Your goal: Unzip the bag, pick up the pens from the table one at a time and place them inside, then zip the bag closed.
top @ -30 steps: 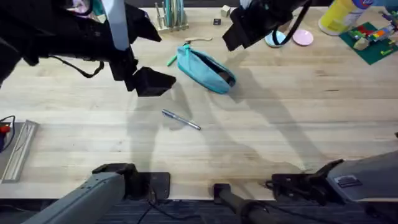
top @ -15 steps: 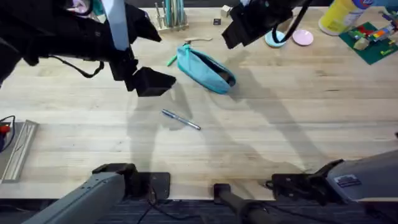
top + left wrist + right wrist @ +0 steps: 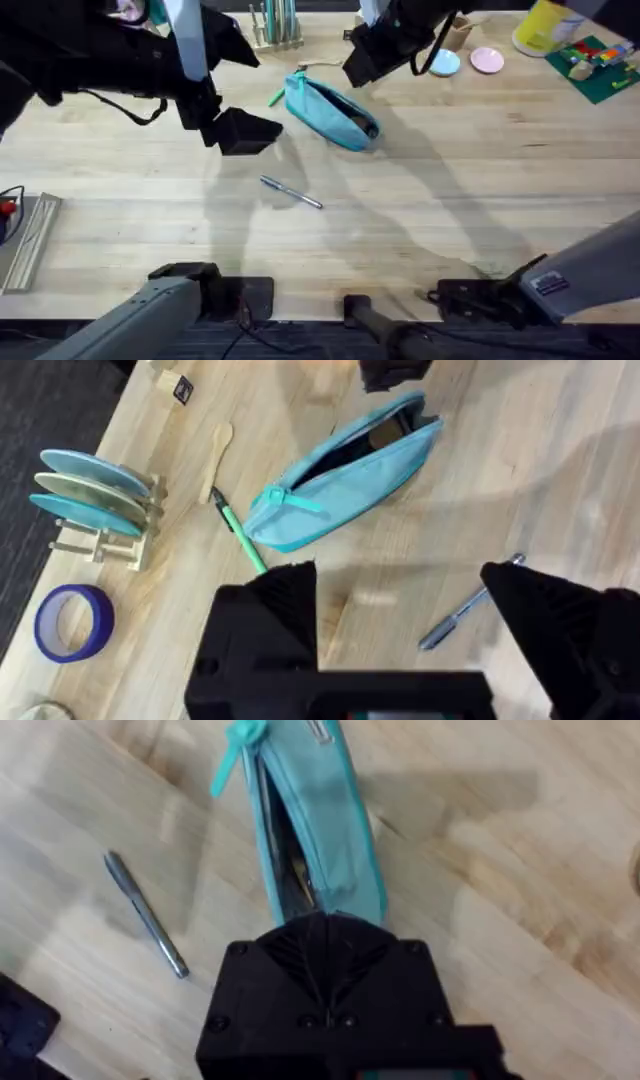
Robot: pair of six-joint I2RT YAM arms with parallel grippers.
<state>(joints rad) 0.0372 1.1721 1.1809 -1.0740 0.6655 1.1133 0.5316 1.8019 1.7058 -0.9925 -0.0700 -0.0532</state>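
Observation:
The teal bag point(image 3: 331, 111) lies slanted at the back middle of the table point(image 3: 450, 190), its zipper open along the top point(image 3: 352, 448) point(image 3: 312, 815). The bright green pen point(image 3: 276, 97) point(image 3: 238, 535) sticks out from behind the bag's left end. In front of it, on bare wood, lies the silver pen point(image 3: 291, 192) point(image 3: 468, 606) point(image 3: 146, 916). My left gripper point(image 3: 245, 132) point(image 3: 395, 575) hovers open to the left of the bag, holding nothing. My right gripper point(image 3: 358, 68) point(image 3: 325, 925) is shut just behind the bag's right end, with nothing visibly held.
A wooden rack of teal discs point(image 3: 274, 26) point(image 3: 95, 495) stands at the back, a blue tape roll point(image 3: 70, 622) beside it. A yellow bottle point(image 3: 545, 25), round coasters point(image 3: 487, 60) and a green brick plate point(image 3: 600, 68) sit back right. A metal piece point(image 3: 25, 240) lies front left.
My right gripper has shifted left and slightly nearer, closing in on the bag's right end. The left arm, bag and pens have not moved.

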